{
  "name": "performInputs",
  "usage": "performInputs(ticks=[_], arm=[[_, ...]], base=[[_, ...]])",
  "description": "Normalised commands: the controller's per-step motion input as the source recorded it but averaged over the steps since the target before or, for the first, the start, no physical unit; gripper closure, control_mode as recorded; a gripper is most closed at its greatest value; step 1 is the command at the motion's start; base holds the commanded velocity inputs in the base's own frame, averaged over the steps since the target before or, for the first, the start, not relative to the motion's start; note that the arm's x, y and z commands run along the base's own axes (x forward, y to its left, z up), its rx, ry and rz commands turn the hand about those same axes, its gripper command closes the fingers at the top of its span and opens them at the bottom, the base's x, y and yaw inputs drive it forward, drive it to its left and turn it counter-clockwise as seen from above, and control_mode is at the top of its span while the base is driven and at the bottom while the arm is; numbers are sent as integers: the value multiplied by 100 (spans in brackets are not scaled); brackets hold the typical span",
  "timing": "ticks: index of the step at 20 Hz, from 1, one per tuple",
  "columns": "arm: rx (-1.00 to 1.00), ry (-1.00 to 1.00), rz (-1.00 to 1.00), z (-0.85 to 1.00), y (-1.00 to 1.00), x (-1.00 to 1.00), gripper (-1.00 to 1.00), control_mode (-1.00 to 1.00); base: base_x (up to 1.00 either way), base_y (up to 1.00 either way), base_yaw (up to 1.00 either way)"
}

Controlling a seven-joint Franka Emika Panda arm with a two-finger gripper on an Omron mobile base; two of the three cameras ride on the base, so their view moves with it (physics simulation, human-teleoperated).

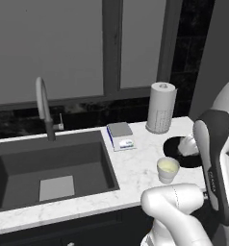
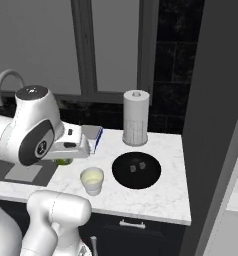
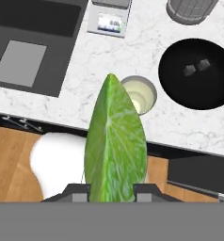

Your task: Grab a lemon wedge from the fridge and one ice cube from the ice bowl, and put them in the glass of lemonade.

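The two small dark finger tips of the gripper [image 3: 112, 192] are closed on the base of the green, pointed lemon wedge [image 3: 115, 148], which stands up between them in the hand view with its tip reaching toward the counter beyond. In that view the wedge overlaps the near rim of the small pale translucent glass of lemonade [image 3: 143, 94], which holds yellowish-green liquid and stands on the white marbled counter [image 3: 147, 52]. Just beside the glass lies the wide, shallow black ice bowl [image 3: 198, 75] with two small grey ice cubes [image 3: 195, 67] inside. Behind the bowl stands the tall white paper-towel roll [image 2: 135, 118]. A small grey-topped box [image 1: 120, 135] sits between the roll and the dark sink [image 1: 49, 168] with its curved grey faucet [image 1: 44, 106].
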Motion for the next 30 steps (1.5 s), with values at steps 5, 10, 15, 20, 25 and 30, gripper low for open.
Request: performInputs(ticks=[5, 10, 15, 20, 25, 30], arm=[[0, 0, 0, -71, 0, 41, 100, -100], [-2, 10, 0, -38, 0, 50, 100, -100], [-3, 14, 0, -13, 1, 57, 100, -100], [0, 5, 0, -23, -6, 27, 100, -100], [0, 0, 0, -33, -15, 7, 100, -100], [0, 0, 0, -11, 0, 30, 100, -100]], base=[[0, 0, 0], [0, 0, 0], [0, 0, 0], [0, 0, 0], [0, 0, 0], [0, 0, 0]])
